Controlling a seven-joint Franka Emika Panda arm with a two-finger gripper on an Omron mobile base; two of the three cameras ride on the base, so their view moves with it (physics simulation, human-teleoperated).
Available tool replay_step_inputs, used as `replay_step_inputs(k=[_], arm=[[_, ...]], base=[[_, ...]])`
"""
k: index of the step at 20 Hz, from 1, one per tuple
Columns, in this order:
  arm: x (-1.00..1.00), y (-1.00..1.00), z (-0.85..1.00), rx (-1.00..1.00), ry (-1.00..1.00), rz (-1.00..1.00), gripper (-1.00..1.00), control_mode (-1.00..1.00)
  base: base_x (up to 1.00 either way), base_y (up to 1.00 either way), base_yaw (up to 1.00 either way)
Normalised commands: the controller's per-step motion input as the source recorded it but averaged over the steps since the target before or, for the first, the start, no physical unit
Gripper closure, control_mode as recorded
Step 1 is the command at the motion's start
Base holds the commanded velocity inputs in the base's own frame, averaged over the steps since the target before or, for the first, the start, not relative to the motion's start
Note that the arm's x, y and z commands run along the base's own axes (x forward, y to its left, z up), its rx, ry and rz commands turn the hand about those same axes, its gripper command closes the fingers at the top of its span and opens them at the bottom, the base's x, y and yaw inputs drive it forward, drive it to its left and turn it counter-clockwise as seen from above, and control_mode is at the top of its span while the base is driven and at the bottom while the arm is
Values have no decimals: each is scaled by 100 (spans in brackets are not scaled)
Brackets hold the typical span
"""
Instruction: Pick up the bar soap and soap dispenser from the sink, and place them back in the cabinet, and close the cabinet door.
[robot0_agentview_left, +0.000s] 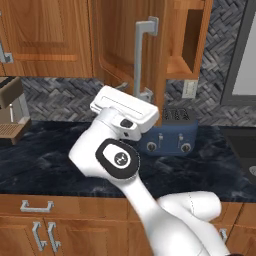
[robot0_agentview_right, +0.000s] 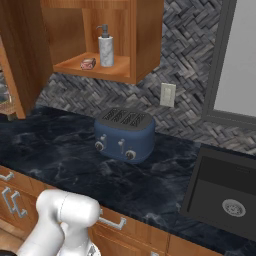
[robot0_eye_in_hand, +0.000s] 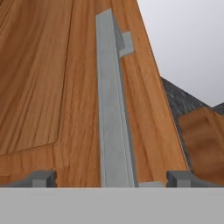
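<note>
up close, the hand (robot0_eye_in_hand: 112, 178) faces the cabinet door (robot0_eye_in_hand: 52, 87), its fingers spread wide astride the silver handle (robot0_eye_in_hand: 113, 113).

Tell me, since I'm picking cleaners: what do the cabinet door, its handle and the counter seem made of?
Cabinet door: apparently varnished wood, with brown grain streaks. Handle: probably brushed metal, flat matte grey. Counter: likely polished stone, dark with pale marbled veins. All rendered, so uncertain.
</note>
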Motion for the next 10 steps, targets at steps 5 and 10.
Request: replay_step_inputs(k=[5,10], arm=[[15,-50,0,0,0,0,-100,-100],[18,-48,0,0,0,0,-100,-100]], base=[[0,0,0],[0,0,0]])
